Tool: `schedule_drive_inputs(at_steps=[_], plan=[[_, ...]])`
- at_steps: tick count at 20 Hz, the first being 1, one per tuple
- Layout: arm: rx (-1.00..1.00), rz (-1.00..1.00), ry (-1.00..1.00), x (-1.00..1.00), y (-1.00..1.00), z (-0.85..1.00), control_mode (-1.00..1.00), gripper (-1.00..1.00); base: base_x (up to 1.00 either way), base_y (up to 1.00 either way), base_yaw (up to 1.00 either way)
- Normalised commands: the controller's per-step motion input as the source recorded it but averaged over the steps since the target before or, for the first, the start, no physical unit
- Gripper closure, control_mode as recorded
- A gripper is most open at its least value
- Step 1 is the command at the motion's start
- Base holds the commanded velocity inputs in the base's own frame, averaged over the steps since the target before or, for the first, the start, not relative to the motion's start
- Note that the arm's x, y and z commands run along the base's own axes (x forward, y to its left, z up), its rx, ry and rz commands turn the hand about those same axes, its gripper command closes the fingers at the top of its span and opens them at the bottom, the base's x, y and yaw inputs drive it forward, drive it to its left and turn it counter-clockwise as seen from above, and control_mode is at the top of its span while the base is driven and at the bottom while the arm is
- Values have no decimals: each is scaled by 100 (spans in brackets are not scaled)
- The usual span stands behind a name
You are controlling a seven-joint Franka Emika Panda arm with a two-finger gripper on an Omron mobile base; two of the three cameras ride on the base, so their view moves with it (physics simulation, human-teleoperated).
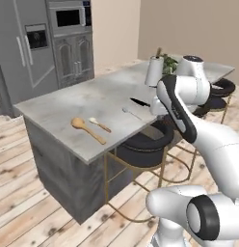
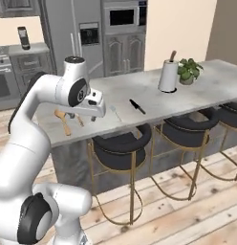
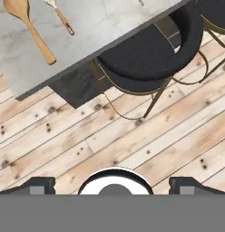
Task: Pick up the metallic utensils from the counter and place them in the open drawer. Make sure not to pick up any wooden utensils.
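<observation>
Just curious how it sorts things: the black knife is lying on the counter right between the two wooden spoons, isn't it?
Not quite. The knife does lie on the counter, but apart from the wooden spoons, on the far side of the silver spoon. The left base view shows this.

Knife [image 1: 139, 102] right of spoon [image 1: 131, 113] (on counter [image 1: 78, 100]).

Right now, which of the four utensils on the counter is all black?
The knife, lying on the counter. The large wooden spoon is tan, the shorter one is cream-headed, and the small spoon is silver-grey.
</observation>
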Motion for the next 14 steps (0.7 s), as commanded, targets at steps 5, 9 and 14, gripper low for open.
schedule_drive_inputs(at_steps=[5, 9, 14], plan=[[0, 0, 0, 0, 0, 0, 100, -100, 31, -99, 56], [0, 0, 0, 0, 0, 0, 100, -100, 19, -93, 52], [0, 0, 0, 0, 0, 0, 100, -100, 13, -92, 40]])
